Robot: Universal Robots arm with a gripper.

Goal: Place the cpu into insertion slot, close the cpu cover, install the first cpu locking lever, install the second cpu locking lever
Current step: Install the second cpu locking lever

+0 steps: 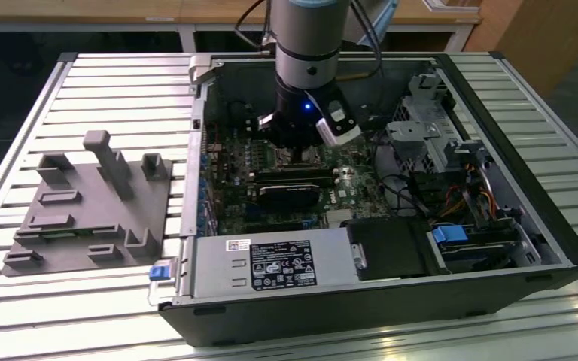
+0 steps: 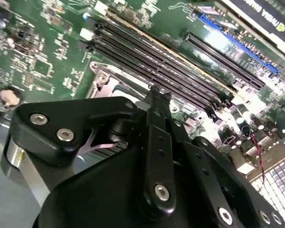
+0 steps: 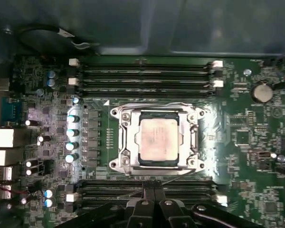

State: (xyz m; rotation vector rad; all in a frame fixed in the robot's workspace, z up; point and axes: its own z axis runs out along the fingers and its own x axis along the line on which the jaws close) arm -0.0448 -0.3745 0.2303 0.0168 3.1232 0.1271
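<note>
The small square silver-topped cpu (image 3: 157,139) already sits in the silver-rimmed insertion slot (image 3: 119,138), with the thin silvery cpu cover (image 3: 192,118) apparently down around it. The work now looks like the thin wire locking levers (image 3: 180,104); doing it well likely means pressing straight and hooking each fully. The black tool (image 3: 154,191) hovers just beside the socket, fingertips pressed together, holding nothing.
</note>
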